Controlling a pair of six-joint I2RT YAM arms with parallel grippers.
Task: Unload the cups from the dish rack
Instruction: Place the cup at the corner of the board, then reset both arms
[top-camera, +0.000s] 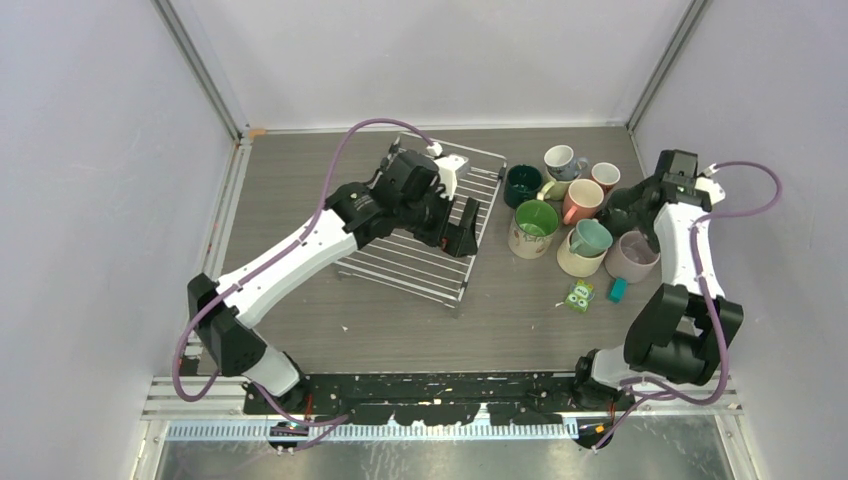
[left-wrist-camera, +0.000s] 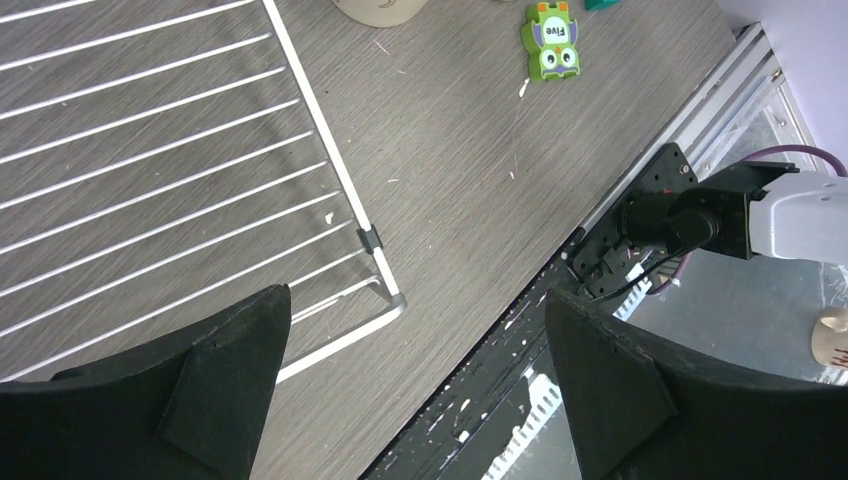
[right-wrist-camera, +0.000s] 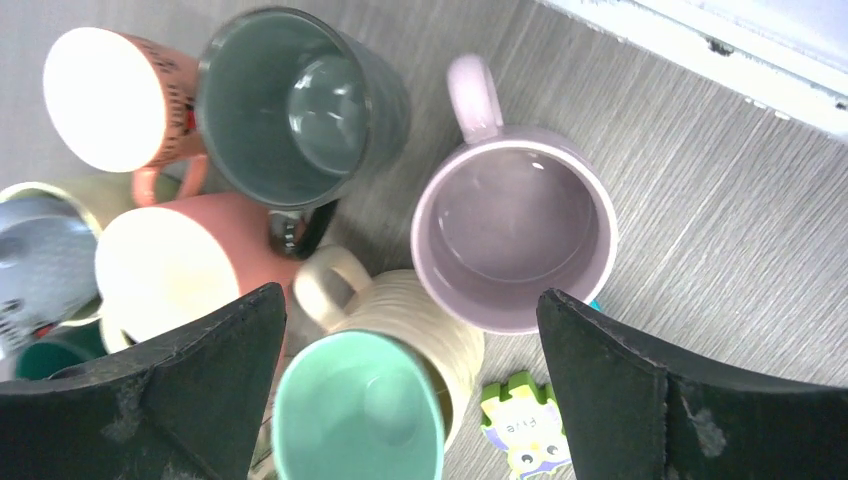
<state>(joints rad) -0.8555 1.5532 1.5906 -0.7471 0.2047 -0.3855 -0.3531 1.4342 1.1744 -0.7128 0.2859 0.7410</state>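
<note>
The grey wood table (top-camera: 480, 330) is carrying everything, and the dish rack (top-camera: 410, 265) is lying skewed on its left-centre part, its long side running from near left to far right. Every bar that is showing is bare of mugs, though the left arm is covering the rack's far end, so I cannot tell whether a cup is hiding there. The cups (top-camera: 583, 200) are standing bunched on the table just beside the rack's right edge, well within the right arm's side. The left gripper (left-wrist-camera: 415, 300) is hanging with jaws spread wide over the rack's near right corner, with nothing but wire and table beneath it. The right gripper (right-wrist-camera: 410, 297) is hovering over the cluster, also gaping and holding nothing. The mauve mug (right-wrist-camera: 515, 235) is sitting upright below it, toward its right finger, with the handle pointing across the line of the jaws. A mint cup (right-wrist-camera: 355, 410) is nesting in a ribbed cream one next to it. By my reading, any coming move is turning on the right arm, the faster-moving one. A green owl block (top-camera: 579, 295) is lying just in front of the cups.
</note>
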